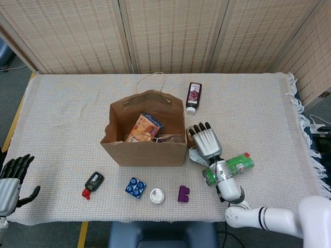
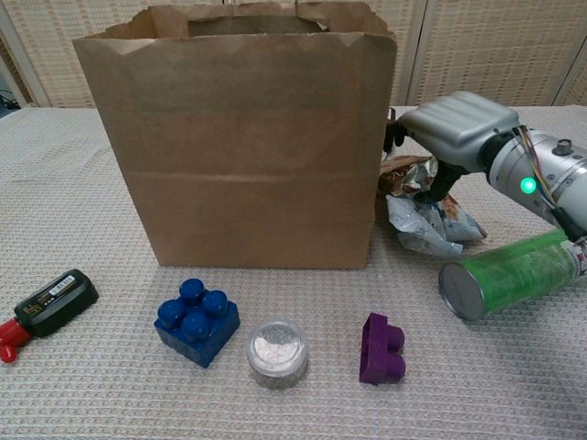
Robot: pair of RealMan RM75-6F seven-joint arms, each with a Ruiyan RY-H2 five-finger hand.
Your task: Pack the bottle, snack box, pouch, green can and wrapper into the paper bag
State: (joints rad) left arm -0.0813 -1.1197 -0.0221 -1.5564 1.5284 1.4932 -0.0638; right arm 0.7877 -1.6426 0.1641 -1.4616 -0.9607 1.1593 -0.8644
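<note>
The brown paper bag (image 1: 144,149) (image 2: 248,147) stands open mid-table, with the orange snack box (image 1: 145,127) leaning inside it. The dark bottle (image 1: 193,96) lies behind the bag to the right. A crumpled wrapper (image 1: 197,154) (image 2: 429,223) lies at the bag's right side. My right hand (image 1: 206,141) (image 2: 456,126) hovers palm down just over it, fingers stretched toward the bag, thumb reaching down to the wrapper. The green can (image 1: 232,167) (image 2: 514,275) lies on its side right of the wrapper, under my forearm. My left hand (image 1: 11,179) hangs open off the table's front left corner.
In front of the bag lie a small black bottle with a red cap (image 1: 93,183) (image 2: 46,307), a blue block (image 1: 135,187) (image 2: 196,321), a round clear lid (image 1: 157,196) (image 2: 277,350) and a purple block (image 1: 183,193) (image 2: 381,347). Woven screens stand behind the table.
</note>
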